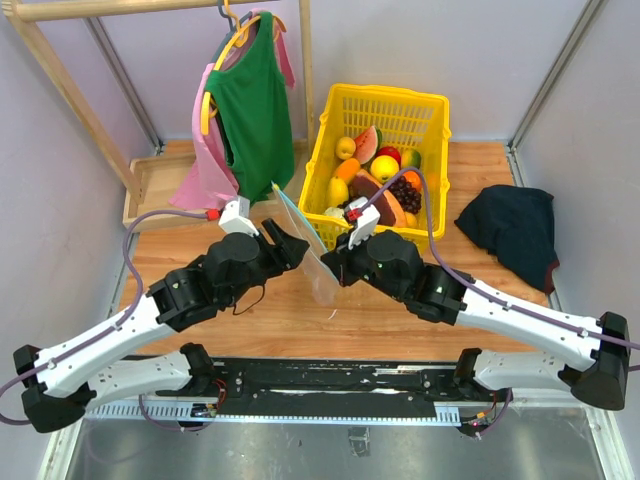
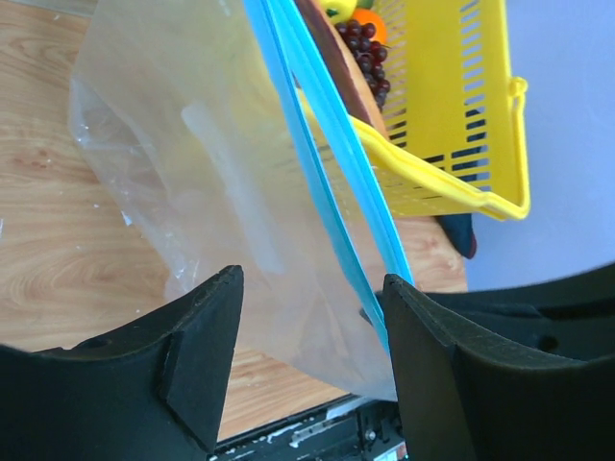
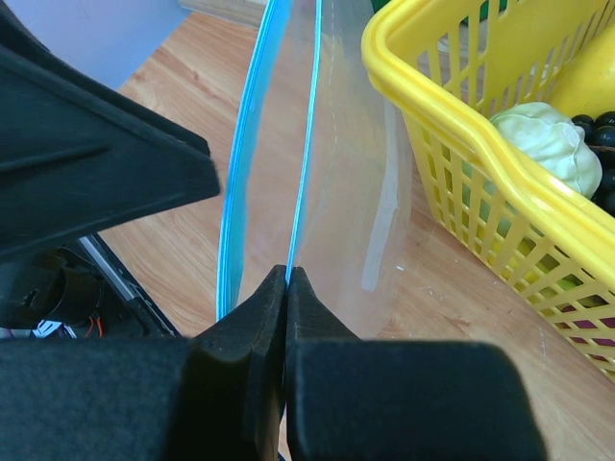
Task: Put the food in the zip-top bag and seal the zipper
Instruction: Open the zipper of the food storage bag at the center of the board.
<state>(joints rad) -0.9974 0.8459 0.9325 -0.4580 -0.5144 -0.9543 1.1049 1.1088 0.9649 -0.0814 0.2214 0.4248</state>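
At the table's (image 1: 270,320) far left corner, a green top (image 1: 250,100) and a pink garment (image 1: 205,170) hang from a wooden rack (image 1: 60,90). Toward the middle of the table, the left gripper (image 2: 312,288) has its jaws spread, and the mouth edge of the zip-top bag (image 1: 312,255) is just beyond their tips, not clamped. The clear bag stands upright between the two grippers, its light-blue zipper (image 2: 327,173) parted into two lips. Just right of it, the right gripper (image 3: 286,279) has its fingers pressed together, pinching one of those lips. The food (image 1: 375,170) lies in a yellow basket (image 1: 330,120) at the far edge, right of centre, just beside the bag. A dark cloth (image 1: 510,225) lies near the right edge.
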